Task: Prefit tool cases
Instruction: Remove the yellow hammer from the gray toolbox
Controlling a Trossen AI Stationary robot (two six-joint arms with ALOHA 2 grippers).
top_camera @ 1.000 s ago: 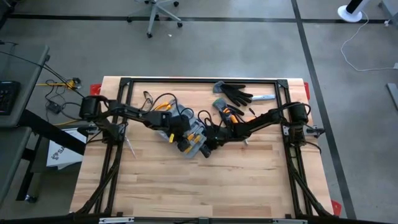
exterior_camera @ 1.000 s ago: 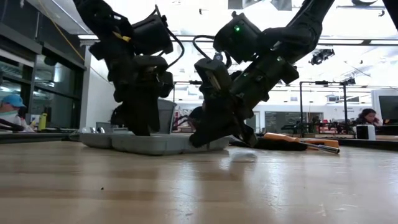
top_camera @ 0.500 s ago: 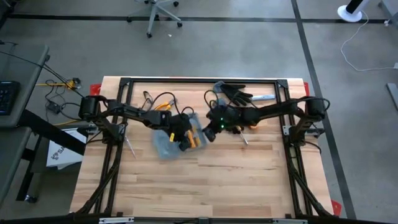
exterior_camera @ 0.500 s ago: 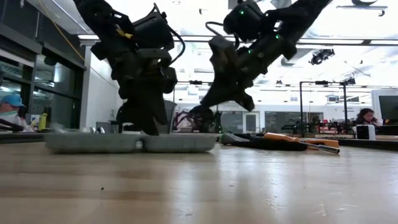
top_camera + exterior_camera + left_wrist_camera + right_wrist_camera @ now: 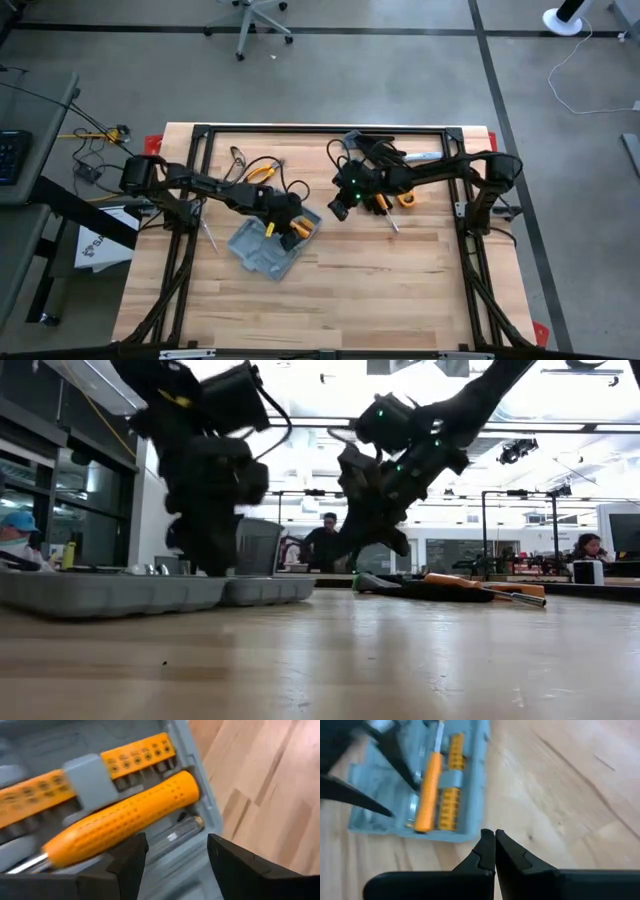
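High view shows our left gripper (image 5: 290, 226) part open over the flat grey-blue plastic tool case (image 5: 262, 249), lying open left of centre on the wooden table (image 5: 400, 280). Our right gripper (image 5: 340, 211), pinched shut and empty, hovers nearby. We should seat the orange-handled screwdriver (image 5: 120, 822) squarely.

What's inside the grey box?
The open tool case holds an orange screwdriver and rows of orange bit holders. The left gripper, open above it, hides part of the case.
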